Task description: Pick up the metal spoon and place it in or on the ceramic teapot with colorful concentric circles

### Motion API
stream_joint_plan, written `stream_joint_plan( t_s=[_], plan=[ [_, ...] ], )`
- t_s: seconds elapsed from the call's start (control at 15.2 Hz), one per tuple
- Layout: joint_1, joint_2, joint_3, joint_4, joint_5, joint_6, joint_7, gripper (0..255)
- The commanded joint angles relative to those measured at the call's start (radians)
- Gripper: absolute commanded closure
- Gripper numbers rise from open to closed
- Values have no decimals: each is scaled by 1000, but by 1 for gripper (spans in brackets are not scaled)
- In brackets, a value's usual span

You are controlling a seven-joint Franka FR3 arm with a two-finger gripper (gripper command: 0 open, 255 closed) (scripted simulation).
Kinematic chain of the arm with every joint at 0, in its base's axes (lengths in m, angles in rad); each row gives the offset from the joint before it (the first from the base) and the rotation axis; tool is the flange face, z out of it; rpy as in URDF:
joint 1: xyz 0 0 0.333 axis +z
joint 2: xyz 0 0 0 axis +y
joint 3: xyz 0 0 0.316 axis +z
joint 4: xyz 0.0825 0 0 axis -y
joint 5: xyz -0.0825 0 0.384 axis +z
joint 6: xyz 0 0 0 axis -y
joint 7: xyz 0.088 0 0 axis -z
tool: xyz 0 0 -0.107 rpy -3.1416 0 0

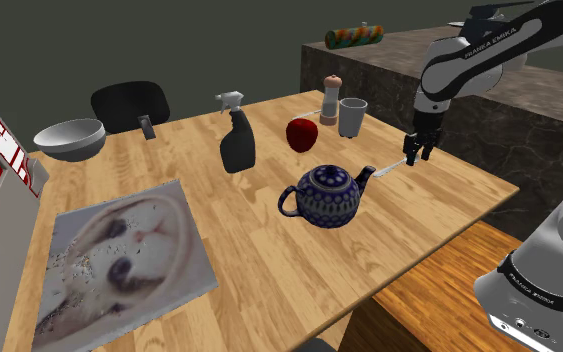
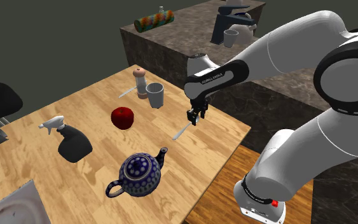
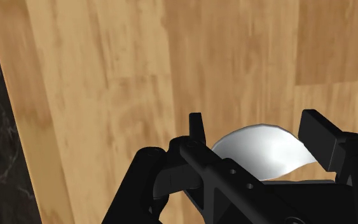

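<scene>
— One gripper (image 1: 415,152): what does it hold?
— Its black fingers (image 3: 317,137) clasp a silvery spoon (image 1: 390,167) over the wooden table (image 1: 269,250), at two o'clock from the dark blue patterned teapot (image 1: 326,195), near its spout.

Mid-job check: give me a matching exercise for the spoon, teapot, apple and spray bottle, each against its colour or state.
Things:
1. spoon
2. teapot
3. apple
4. spray bottle

Colour or state:
a. red
b. black body, pale trigger
c. clasped in the hand
d. dark blue, dotted pattern

Pairs: 1-c, 2-d, 3-a, 4-b
</scene>
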Motion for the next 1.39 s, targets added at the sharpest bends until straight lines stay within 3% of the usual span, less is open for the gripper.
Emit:
stream_joint_plan(
  t_s=[0.0,1.32],
  plan=[
    [0,0,0,0,0,0,0,255],
    [-5,-137,25,138,-15,-272,23,255]
  ],
)
